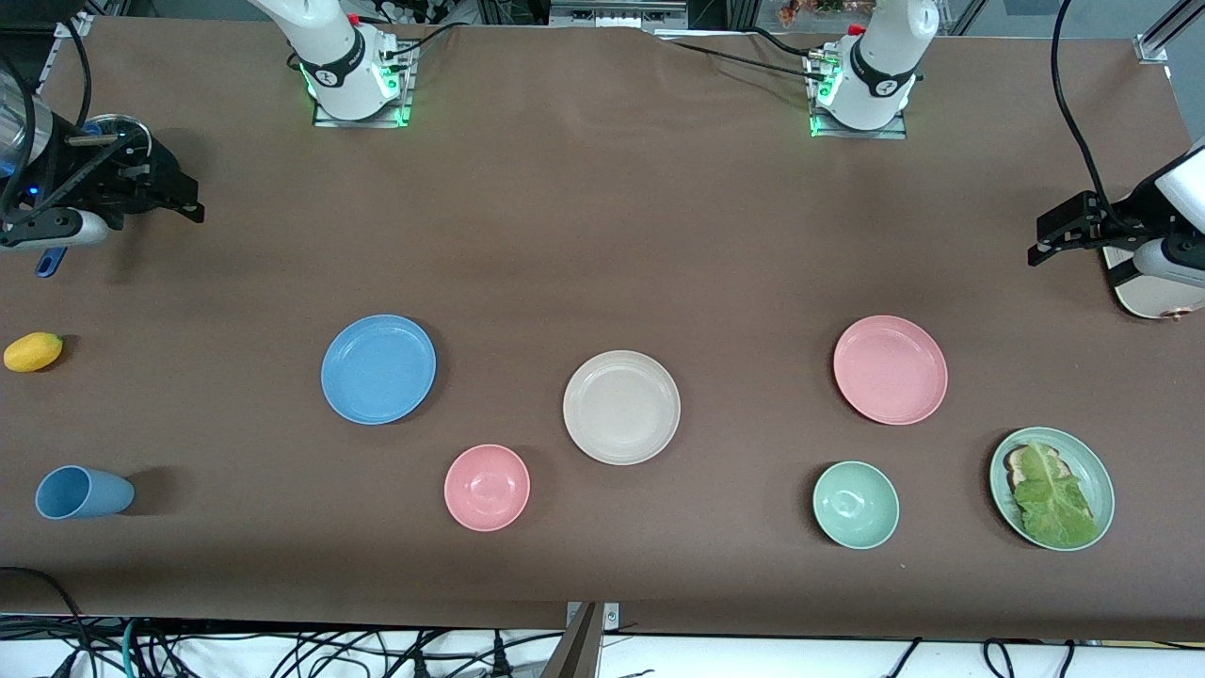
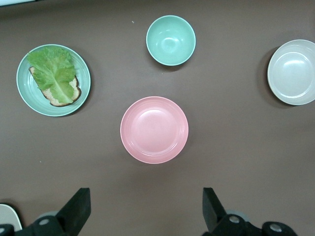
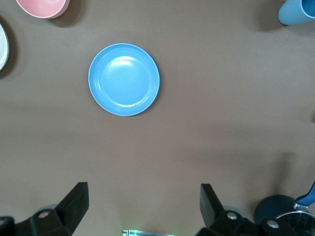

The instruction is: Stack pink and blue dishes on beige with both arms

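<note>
The sky blue plate lies toward the right arm's end of the table. The pink plate lies toward the left arm's end. Between them, slightly nearer the front camera, lies the beige plate, with nothing on it. My right gripper hangs open high over the table's right-arm end, apart from the blue plate. Over the table's left-arm end my left gripper also hangs open, apart from the pink plate. Neither holds anything.
A pink bowl and a green bowl sit nearer the front camera than the plates. A green plate with lettuce lies beside the green bowl. A blue cup and a yellow fruit lie at the right arm's end.
</note>
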Robot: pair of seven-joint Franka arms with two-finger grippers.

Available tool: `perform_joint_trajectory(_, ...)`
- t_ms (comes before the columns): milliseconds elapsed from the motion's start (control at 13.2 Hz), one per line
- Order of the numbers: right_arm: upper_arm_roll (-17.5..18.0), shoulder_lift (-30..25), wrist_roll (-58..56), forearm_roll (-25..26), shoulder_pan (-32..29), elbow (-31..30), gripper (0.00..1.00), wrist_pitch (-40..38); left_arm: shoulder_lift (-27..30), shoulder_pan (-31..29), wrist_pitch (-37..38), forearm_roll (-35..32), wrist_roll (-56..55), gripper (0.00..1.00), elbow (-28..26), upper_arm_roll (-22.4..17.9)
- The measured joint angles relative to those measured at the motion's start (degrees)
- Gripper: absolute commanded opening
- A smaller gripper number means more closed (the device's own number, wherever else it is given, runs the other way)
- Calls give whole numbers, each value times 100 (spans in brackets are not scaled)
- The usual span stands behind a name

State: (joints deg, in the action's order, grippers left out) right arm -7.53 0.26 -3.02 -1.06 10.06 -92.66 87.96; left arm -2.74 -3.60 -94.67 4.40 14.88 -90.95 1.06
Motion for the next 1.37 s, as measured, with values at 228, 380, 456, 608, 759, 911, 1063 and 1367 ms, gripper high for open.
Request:
perform_joint_trajectory(228, 0, 0, 2, -1, 0, -17, 100, 2, 0, -1, 2, -9, 0, 100, 0, 0)
perform_joint_trajectory(380, 0, 0, 3, -1, 0, -30, 100, 13, 0, -4, 5, -9, 0, 100, 0, -6)
perform_joint_trajectory(456, 0, -1, 5, -1, 0, -48, 100, 25, 0, -18, 13, -10, 0, 100, 0, -19)
perform_joint_trajectory(608, -3, -16, 6, -1, 0, -126, 100, 52, -44, -81, 22, -29, 0, 100, -5, -56)
perform_joint_trajectory(759, -4, -40, 7, -1, -1, -204, 100, 97, -222, -163, 22, -42, 0, 100, -4, -97)
perform_joint_trajectory(911, -14, -52, 7, -1, -3, -212, 100, 128, -553, -330, 16, -27, 0, 100, -7, -102)
perform_joint_trajectory(1063, -29, -56, 7, 1, -9, -203, 100, 170, -926, -469, -36, -3, -6, 100, 13, -105)
perform_joint_trajectory(1367, -57, -56, 22, 1, -20, -121, 100, 206, -1518, -785, -200, 1, -9, 100, 66, -109)
